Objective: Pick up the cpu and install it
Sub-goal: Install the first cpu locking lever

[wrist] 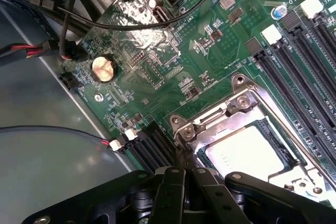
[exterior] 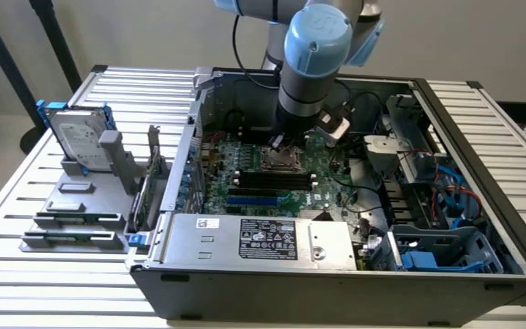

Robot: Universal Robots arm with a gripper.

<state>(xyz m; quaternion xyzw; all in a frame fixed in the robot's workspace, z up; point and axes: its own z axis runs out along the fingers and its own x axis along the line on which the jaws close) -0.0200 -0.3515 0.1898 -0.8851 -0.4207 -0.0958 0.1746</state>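
- The gripper has its fingers pressed together with nothing between them, tips down at the corner of the CPU socket where the metal frame's hinge screws sit.
- The cpu appears to lie inside that socket already, its pale silvery top showing through the frame's window, right beside the fingertips.
- From where I stand, the worry is the closed tips pressing on the socket frame: any sideways slip off that corner could scrape the green motherboard next to the socket, or catch the small parts there.
- If the chip isn't fully flat in the socket, pushing the frame down could bend contacts underneath; I can't tell how level it sits.
- The memory slots run along both sides of the socket, one bank right beside the fingers, so a swing across could knock their latches.
- A black cable loops over the board beyond the socket, close enough to the arm to snag.
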